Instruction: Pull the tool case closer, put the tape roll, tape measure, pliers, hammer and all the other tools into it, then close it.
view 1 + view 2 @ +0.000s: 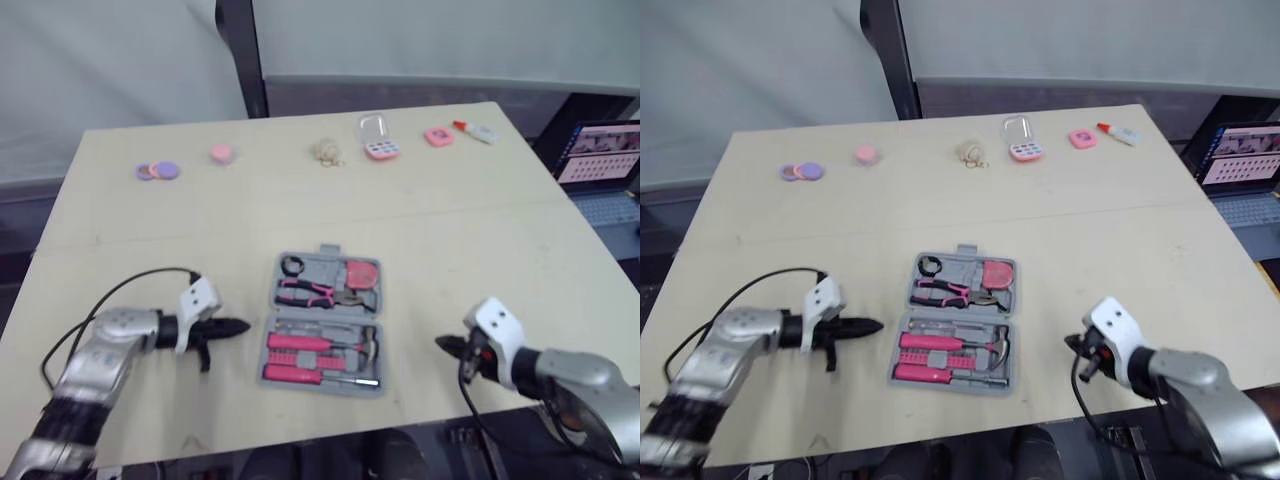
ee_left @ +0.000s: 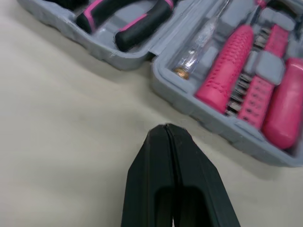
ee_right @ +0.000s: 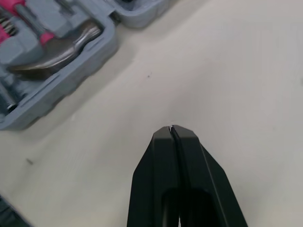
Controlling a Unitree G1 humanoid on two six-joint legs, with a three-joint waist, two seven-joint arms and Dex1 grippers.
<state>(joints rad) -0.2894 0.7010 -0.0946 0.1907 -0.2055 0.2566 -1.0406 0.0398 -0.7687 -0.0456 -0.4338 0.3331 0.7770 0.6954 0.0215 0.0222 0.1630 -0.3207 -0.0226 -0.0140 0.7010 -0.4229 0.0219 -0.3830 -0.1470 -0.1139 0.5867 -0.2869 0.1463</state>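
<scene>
The open grey plastic tool case [image 1: 322, 266], with pink-handled pliers [image 1: 310, 291] and hammer [image 3: 57, 45] seated inside, is laid near the front edge of the beige table [image 1: 450, 240]. It is flanked by the left gripper [image 1: 240, 326] and right gripper [image 1: 443, 343], both pressed together and empty.

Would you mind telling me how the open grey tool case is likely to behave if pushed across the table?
The tool case lies flat and open on the smooth table, so it would probably slide rather than tip. With the hammer and pliers seated in it, it likely feels heavy for its size. Pushed at one corner, it may swivel.
</scene>
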